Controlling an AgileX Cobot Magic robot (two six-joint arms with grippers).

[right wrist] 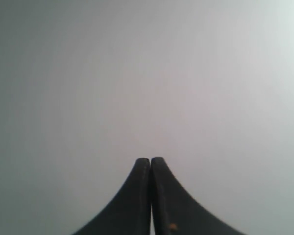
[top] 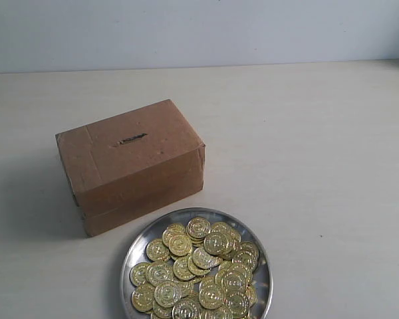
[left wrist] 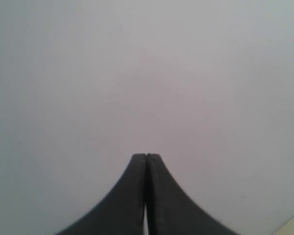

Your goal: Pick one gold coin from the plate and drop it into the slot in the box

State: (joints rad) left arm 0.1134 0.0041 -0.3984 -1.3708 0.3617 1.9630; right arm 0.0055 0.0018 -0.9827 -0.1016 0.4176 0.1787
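Note:
A brown cardboard box (top: 133, 166) stands left of centre on the table, with a thin dark slot (top: 131, 139) in its top face. In front of it a round silver plate (top: 136, 249) holds several gold coins (top: 199, 269) piled together. Neither arm shows in the exterior view. In the left wrist view my left gripper (left wrist: 146, 156) is shut with nothing between its black fingers, facing a plain pale surface. My right gripper (right wrist: 150, 160) in the right wrist view is likewise shut and empty, with only a plain grey surface ahead.
The pale table (top: 319, 166) stretches to the right of the box and plate. A light wall (top: 199, 30) runs along the table's far edge. The plate is cut by the bottom edge of the exterior view.

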